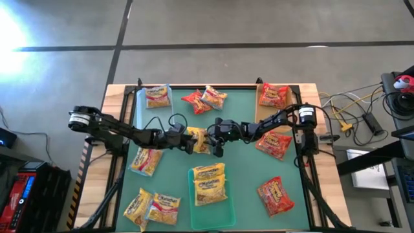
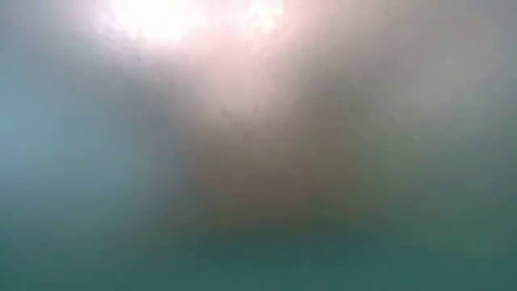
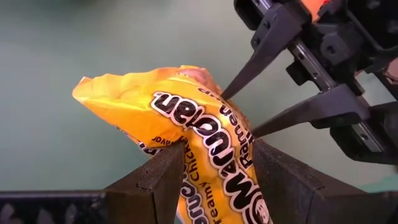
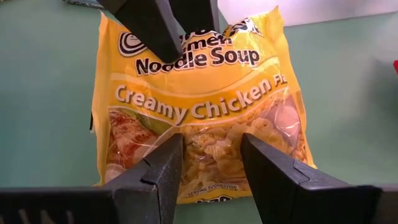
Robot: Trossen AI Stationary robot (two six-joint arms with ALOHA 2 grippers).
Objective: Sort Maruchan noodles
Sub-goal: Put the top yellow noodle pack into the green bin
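Note:
A yellow Maruchan noodles packet [image 1: 201,140] stands tilted up over the middle of the green mat [image 1: 242,175]. Its printed face [image 4: 199,99] is toward my right arm. My left gripper [image 1: 192,141] reaches in from the table's left and is shut on the packet [image 3: 186,106]. My right gripper [image 1: 219,141] comes from the table's right. Its fingers are apart, with the tips [image 3: 225,94] at the packet's face. A red packet and an orange-and-white one lie farther back. The low view is a blur. My left gripper pinches the packet between its two fingers at the end that carries the brand name [image 3: 214,165]. That end is the packet's upper edge [image 4: 186,46] in the right wrist view. The fingers slant down from the table's left. The packet stands tilted up. I cannot tell whether my right gripper's fingertips touch the packet.
A clear tray [image 1: 194,206] at the near middle holds two yellow packets [image 1: 209,183]. A tan tray [image 1: 261,111] at the far right holds a red packet [image 1: 273,95], and a tray [image 1: 138,98] at the far left holds an orange-and-white one [image 1: 157,97]. Loose packets lie around the mat.

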